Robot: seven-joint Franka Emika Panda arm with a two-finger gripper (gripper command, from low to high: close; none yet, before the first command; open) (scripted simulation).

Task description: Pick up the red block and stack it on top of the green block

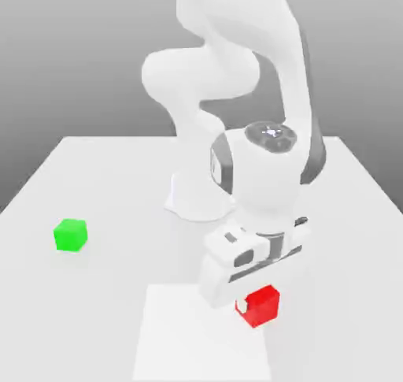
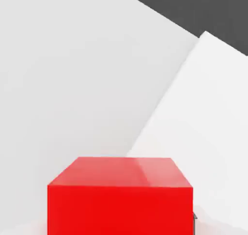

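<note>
Your fingers (image 1: 242, 304) were closed on the red block (image 1: 261, 305); the green block (image 1: 71, 235) sat well apart on the counter (image 1: 118, 191).

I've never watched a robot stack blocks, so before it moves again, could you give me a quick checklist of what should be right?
1. Gripper at the red block: ok, fingers down around it.
2. Gripper closed on the red block: ok, it looks gripped.
3. Red block lifted off the table: cannot tell.
4. Green block free on top to receive it: ok, nothing on it.
5. Red block above the green block: not ok, they are well apart.
</note>
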